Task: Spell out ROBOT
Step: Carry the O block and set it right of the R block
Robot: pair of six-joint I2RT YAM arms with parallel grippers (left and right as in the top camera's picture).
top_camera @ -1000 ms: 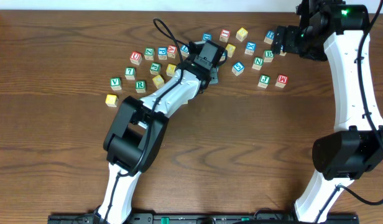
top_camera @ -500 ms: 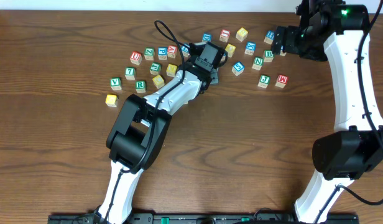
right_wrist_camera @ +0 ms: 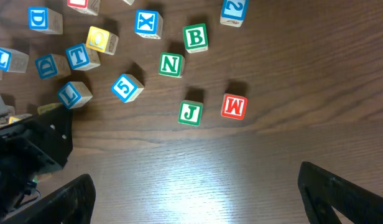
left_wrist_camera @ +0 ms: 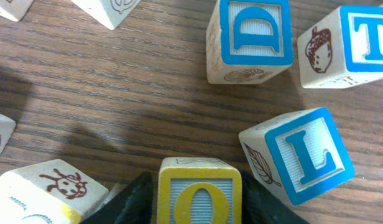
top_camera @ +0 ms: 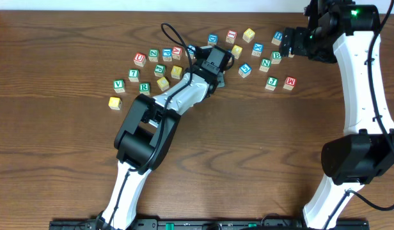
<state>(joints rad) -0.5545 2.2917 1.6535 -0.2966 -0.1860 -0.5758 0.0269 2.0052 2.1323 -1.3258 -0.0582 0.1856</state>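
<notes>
Your left tool (left_wrist_camera: 199, 202) is closing on a yellow wooden cube with a yellow letter O (left_wrist_camera: 199, 186). Its two black fingers (left_wrist_camera: 132, 202) sit just beside the cube's left and right sides. The cube rests on the dark brown wooden table (left_wrist_camera: 117, 93).

Just right of this cube is a blue-framed wooden L cube (left_wrist_camera: 303, 155), turned at an angle and close to the right finger. Just left of the left finger is a pale cube with a ladybird drawing (left_wrist_camera: 48, 190).

Ahead of the tool, a blue-framed wooden D cube (left_wrist_camera: 253, 37) and a blue-framed wooden T cube (left_wrist_camera: 359, 37) stand near each other without touching. The T is on the right.

From overhead, your left arm reaches into the middle of the scattered cubes. The green-framed wooden R cube (top_camera: 144, 87) lies at the left of the scatter, well apart from the tool. Several other yellow cubes (top_camera: 176, 71) lie among them, their faces too small to read.

Your right tool (right_wrist_camera: 194, 177) stands wide open with nothing between its fingers. It hangs above the table at the right end of the scatter.

Below it lies the green-framed wooden B cube (right_wrist_camera: 194, 37), with a green-framed N cube (right_wrist_camera: 171, 64) just beside it. Nearby, a green-framed J cube (right_wrist_camera: 190, 113) and a red-lettered M cube (right_wrist_camera: 234, 106) sit side by side.
</notes>
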